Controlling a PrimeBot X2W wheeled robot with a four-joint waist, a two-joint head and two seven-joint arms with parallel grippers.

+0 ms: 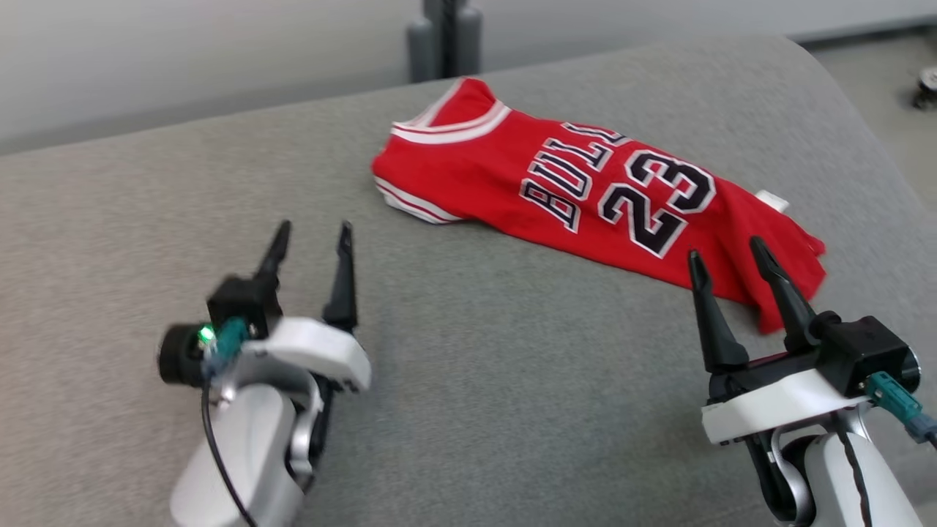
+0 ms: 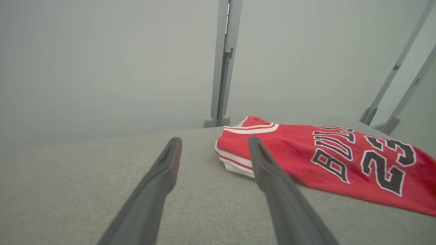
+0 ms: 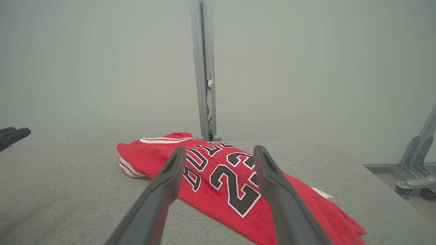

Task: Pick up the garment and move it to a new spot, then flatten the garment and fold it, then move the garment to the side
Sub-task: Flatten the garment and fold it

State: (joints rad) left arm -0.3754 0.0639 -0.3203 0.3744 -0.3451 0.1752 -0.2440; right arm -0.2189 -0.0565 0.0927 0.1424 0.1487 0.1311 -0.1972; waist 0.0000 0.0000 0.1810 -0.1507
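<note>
Nearest the robot, the left gripper [image 1: 314, 225] hovered over bare grey cushion [image 1: 476, 366], its two dark fingers spread wide and holding nothing, apart from the cloth. The right gripper [image 1: 725, 247] stood at the near hem end of the garment [image 1: 498, 168], its fingers likewise wide apart and empty; whether their tips brushed the fabric could not be told. The garment, a red jersey with black and white lettering, lay slantwise on the cushion's far right part, hem toward the right gripper and white-banded collar toward the far edge. It lay mostly flat as a narrow strip, with stacked edges showing at the armhole side, so it looked laid out, smoothed and folded at least once along its length. The hem corner was rumpled, and a small white tag [image 1: 772, 199] poked out beside it. Judging by that, the pick-up, the flattening and a first fold seemed done; a further fold across may have remained, and the move to the side appeared not yet made. Beyond the collar a grey post [image 1: 443, 36] rose behind the cushion
</note>
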